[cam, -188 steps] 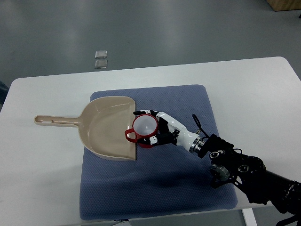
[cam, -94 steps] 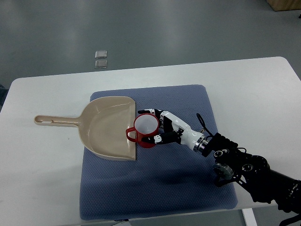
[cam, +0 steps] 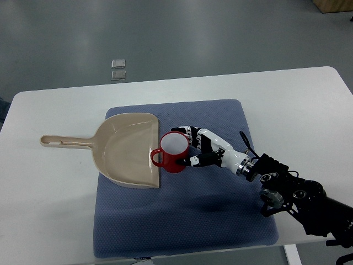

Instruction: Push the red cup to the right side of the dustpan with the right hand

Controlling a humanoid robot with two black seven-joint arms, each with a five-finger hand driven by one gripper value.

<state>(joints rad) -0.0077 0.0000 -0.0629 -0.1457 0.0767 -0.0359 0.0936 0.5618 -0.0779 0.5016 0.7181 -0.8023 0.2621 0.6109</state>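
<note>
The red cup [cam: 174,156] stands upright on the blue mat [cam: 220,221], white inside, its handle [cam: 156,159] pointing left over the dustpan's front lip. The beige dustpan [cam: 124,149] lies at the mat's left side with its long handle [cam: 60,142] stretching left across the table. My right hand [cam: 177,147] reaches in from the lower right. Its white and black fingers [cam: 183,131] curl around the cup's far side and its thumb [cam: 191,161] presses the near side. The left hand does not show.
The white table [cam: 309,105] carries the mat, with open mat surface to the right of and below the cup. Two small clear squares [cam: 118,68] lie on the grey floor beyond the table's far edge.
My right hand has shifted right and the cup a little too, so the cup body now sits just off the dustpan's lip. The dustpan has stayed put.
</note>
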